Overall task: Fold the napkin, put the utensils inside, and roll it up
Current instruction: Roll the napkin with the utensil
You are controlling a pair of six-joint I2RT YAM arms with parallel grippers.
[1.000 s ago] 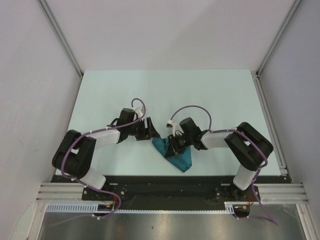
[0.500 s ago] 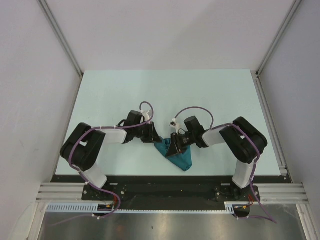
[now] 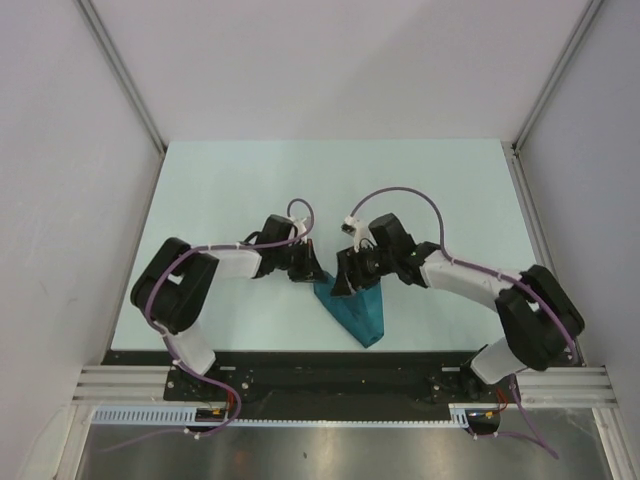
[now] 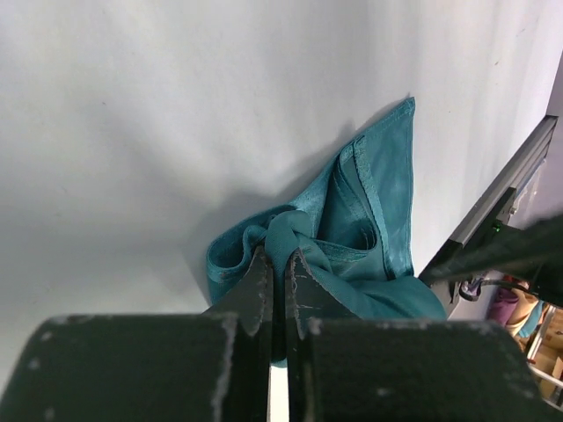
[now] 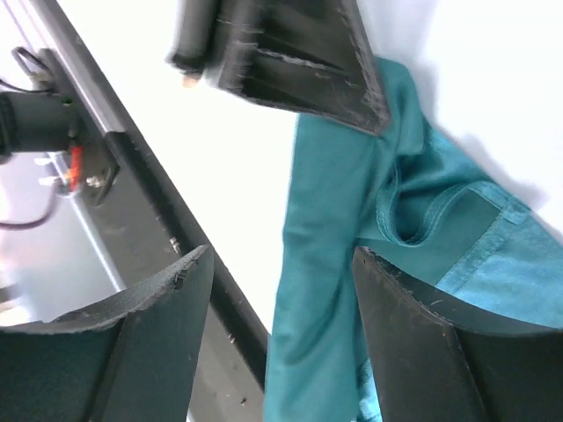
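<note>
The dark teal napkin (image 3: 357, 312) lies bunched in a long wedge near the table's front edge, its point toward the rail. My left gripper (image 3: 311, 272) is at the napkin's upper left corner. In the left wrist view it (image 4: 277, 264) is shut on a raised fold of the napkin (image 4: 378, 202). My right gripper (image 3: 345, 283) hovers at the cloth's upper edge. In the right wrist view it (image 5: 281, 259) stands open, with a hanging strip of napkin (image 5: 321, 290) between its fingers and no grip on it. The left gripper's fingers (image 5: 299, 66) show above. The utensils are out of view.
A black and metal rail (image 3: 320, 368) runs along the table's near edge just below the napkin. Grey walls with aluminium posts (image 3: 125, 80) close in the pale table (image 3: 330, 180) on the left, right and back.
My left gripper has shut on a fold of the napkin. My right gripper has opened and let the cloth go, its arm swinging out to the right. The napkin now looks longer and narrower.
</note>
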